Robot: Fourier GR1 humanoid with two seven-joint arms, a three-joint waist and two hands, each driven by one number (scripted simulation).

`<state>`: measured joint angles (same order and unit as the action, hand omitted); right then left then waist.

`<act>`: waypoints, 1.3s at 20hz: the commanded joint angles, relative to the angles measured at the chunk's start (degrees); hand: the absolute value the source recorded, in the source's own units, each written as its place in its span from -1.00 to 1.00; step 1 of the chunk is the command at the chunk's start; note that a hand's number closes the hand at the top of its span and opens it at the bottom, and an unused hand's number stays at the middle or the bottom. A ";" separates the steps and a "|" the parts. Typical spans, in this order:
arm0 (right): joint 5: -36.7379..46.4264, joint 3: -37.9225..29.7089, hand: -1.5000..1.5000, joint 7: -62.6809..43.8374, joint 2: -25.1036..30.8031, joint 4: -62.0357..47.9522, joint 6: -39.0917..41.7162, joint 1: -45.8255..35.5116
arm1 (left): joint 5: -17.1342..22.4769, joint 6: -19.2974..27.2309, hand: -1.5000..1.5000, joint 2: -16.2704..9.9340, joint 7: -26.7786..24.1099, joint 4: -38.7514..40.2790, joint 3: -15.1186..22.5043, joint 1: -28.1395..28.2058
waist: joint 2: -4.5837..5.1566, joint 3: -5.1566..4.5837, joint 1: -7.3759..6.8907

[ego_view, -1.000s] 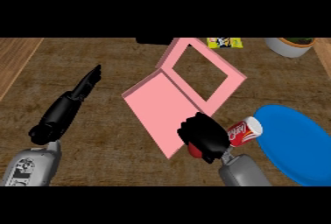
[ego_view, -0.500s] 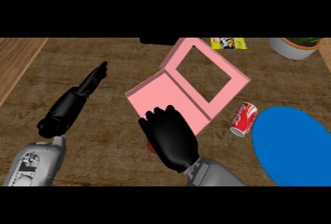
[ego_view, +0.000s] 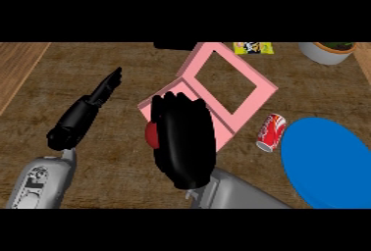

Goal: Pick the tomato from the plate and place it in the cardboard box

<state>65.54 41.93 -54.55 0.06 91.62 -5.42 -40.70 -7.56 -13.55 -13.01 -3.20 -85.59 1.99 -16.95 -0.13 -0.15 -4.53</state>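
Note:
The tomato (ego_view: 151, 135) shows only as a red bulge at the left side of my right hand (ego_view: 185, 142), whose fingers are curled round it. That hand hangs over the near flap of the pink cardboard box (ego_view: 230, 99), which lies open in the middle of the counter. Right of the hand, by the view's right edge, the blue plate (ego_view: 328, 162) has nothing on its visible part. My left hand (ego_view: 81, 119) rests at the left, fingers straight and pointing away from me, apart from everything.
A red soda can (ego_view: 271, 132) lies between the box and the plate. At the far edge are a yellow snack bag (ego_view: 254, 47) and a pale pot (ego_view: 328, 53). A lighter wooden strip (ego_view: 18, 66) runs along the left.
My right hand has travelled left from just left of the can to above the box's near flap, carrying the tomato. The left hand has stayed where it was.

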 commanded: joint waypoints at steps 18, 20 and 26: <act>-22.39 -15.20 1.00 -1.67 0.60 -26.42 12.16 -15.19 | 1.07 -0.49 0.00 -2.25 -1.16 -3.22 -4.04 4.60 | 0.19 0.14 3.87; -25.24 -15.45 1.00 0.33 2.68 -23.03 17.06 -12.77 | 0.91 0.48 0.00 -1.03 2.27 -4.67 -3.54 3.15 | 0.02 0.17 4.44; -30.28 -17.12 -1.00 3.57 2.72 -24.08 23.83 -8.14 | 1.39 -1.01 0.00 -1.87 0.91 -4.64 -4.17 5.53 | 0.07 0.16 4.29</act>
<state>39.20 25.93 -54.38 2.14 67.11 13.12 -52.05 -7.08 -13.32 -14.25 -2.41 -89.16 -1.61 -13.08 -0.04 -0.01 -0.24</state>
